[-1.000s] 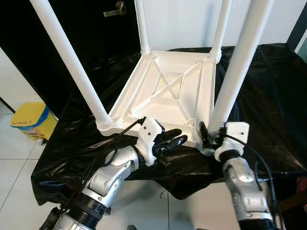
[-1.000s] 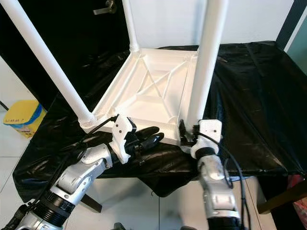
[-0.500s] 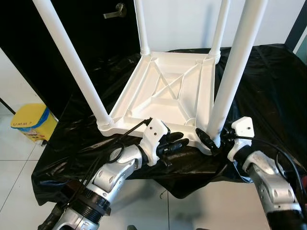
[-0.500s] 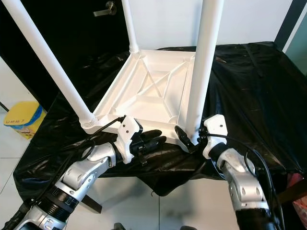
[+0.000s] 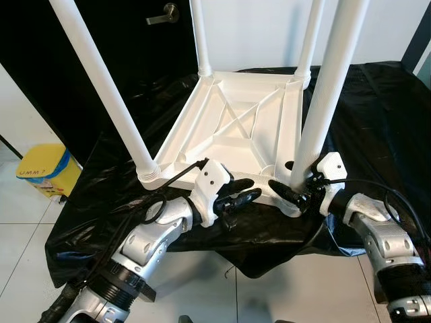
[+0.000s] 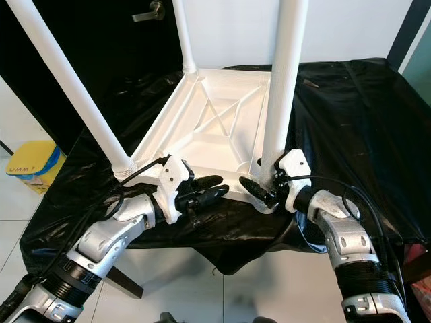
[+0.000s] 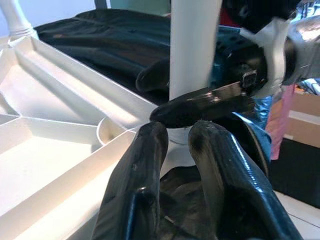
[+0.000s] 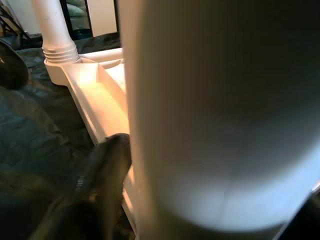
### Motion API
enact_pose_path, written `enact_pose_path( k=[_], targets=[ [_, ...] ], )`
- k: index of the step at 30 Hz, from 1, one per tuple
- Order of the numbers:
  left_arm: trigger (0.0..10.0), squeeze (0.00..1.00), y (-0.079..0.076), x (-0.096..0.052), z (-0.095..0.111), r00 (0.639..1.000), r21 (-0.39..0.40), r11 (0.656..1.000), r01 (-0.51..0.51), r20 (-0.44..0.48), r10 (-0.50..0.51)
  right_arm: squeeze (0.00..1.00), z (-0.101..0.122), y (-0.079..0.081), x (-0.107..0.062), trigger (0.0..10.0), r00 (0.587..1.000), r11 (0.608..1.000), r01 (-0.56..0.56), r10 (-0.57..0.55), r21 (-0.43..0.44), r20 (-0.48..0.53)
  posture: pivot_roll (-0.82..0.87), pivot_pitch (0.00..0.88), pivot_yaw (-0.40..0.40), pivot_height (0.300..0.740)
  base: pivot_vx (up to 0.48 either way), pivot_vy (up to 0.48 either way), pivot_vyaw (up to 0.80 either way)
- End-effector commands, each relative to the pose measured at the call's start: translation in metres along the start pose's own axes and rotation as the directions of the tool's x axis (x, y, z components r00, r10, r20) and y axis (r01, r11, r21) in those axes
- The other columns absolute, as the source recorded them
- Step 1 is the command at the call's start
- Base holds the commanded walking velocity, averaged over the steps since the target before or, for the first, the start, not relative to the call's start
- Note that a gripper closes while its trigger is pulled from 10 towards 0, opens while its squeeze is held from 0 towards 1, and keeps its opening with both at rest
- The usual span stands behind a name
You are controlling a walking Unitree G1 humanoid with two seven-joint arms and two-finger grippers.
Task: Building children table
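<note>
A white children's table [image 5: 236,128] lies upside down on a black-covered surface [image 5: 377,121], its legs pointing up. My right gripper [image 5: 283,185] is shut on the base of the near right leg [image 5: 330,87]. One finger [image 7: 200,107] crosses in front of the leg and the other goes behind it. That leg [image 8: 225,125] looms close in the right wrist view, with a finger [image 8: 107,165] beside it. My left gripper [image 5: 248,190] hovers at the table's front rim, just left of that leg. It is open by a narrow gap with nothing between its fingers [image 7: 145,165].
The near left leg [image 5: 101,87] slants up and to the left. A yellow bin [image 5: 40,171] stands on the white tiled floor at the left. A black door with a metal handle [image 5: 161,15] is behind. The black cover hangs over the front edge.
My right arm has swung out to the right and now reaches in sideways, with its fingers closed round the base of the near right leg. My left gripper has barely shifted.
</note>
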State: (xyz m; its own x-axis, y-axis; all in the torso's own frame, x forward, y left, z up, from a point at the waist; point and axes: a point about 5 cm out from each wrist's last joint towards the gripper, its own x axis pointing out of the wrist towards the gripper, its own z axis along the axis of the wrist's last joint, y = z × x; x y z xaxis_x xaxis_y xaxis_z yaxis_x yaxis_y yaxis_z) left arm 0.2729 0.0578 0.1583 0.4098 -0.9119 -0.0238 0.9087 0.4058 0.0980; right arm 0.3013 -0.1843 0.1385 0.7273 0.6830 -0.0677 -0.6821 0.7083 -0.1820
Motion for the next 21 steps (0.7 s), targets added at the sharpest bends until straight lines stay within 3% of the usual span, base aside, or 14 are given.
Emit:
enact_pose_path(
  k=[1, 5, 11, 12, 17, 19, 21],
  targets=[
    [10.0, 0.0, -0.014, -0.004, 0.0, 0.968, 0.005, 0.968, 0.251, -0.001, -0.251, 0.0, 0.0, 0.002, 0.004, 0.0, 1.0, 1.0, -0.021, 0.021, -0.007, -0.003, -0.18, 0.0, 0.048, 0.74, 0.0, 0.0, 0.0],
    [10.0, 0.0, -0.015, -0.003, 0.001, 0.971, 0.049, 0.969, 0.241, -0.009, -0.241, 0.0, -0.005, -0.001, 0.005, 0.0, 1.0, 1.0, -0.004, 0.004, -0.006, -0.017, -0.17, 0.0, 0.039, 0.74, 0.0, 0.0, 0.0],
    [10.0, 0.0, -0.017, -0.003, 0.0, 0.966, 0.036, 0.965, 0.26, -0.011, -0.259, 0.0, -0.008, -0.001, 0.006, 0.0, 1.0, 1.0, -0.002, 0.002, 0.019, -0.016, -0.17, 0.002, 0.038, 0.74, 0.0, 0.0, 0.0],
    [10.0, 0.0, -0.019, -0.004, -0.001, 0.958, 0.017, 0.958, 0.286, -0.018, -0.286, 0.0, -0.009, 0.0, 0.006, 10.0, 1.0, 1.0, -0.003, 0.004, 0.028, -0.016, -0.17, 0.002, 0.038, 0.74, 0.0, 0.0, 0.0],
    [10.0, 0.0, -0.025, -0.01, -0.002, 0.926, -0.006, 0.926, 0.377, -0.026, -0.377, 0.0, -0.011, 0.003, 0.005, 10.0, 1.0, 0.999, -0.022, 0.023, 0.044, -0.019, -0.17, 0.004, 0.042, 0.74, 0.0, 0.0, 0.0],
    [10.0, 0.0, -0.031, -0.014, -0.002, 0.882, -0.047, 0.883, 0.467, -0.034, -0.469, 0.0, -0.013, 0.003, 0.005, 10.0, 0.999, 0.998, -0.039, 0.04, 0.044, -0.023, -0.17, 0.004, 0.043, 0.74, 0.0, 0.0, 0.0],
    [10.0, 0.0, -0.033, -0.014, -0.001, 0.868, -0.063, 0.868, 0.492, -0.034, -0.495, 0.0, -0.013, 0.003, 0.006, 10.0, 0.999, 0.998, -0.042, 0.043, 0.042, -0.024, -0.18, 0.005, 0.043, 0.74, 0.0, 0.0, 0.0]
  ],
)
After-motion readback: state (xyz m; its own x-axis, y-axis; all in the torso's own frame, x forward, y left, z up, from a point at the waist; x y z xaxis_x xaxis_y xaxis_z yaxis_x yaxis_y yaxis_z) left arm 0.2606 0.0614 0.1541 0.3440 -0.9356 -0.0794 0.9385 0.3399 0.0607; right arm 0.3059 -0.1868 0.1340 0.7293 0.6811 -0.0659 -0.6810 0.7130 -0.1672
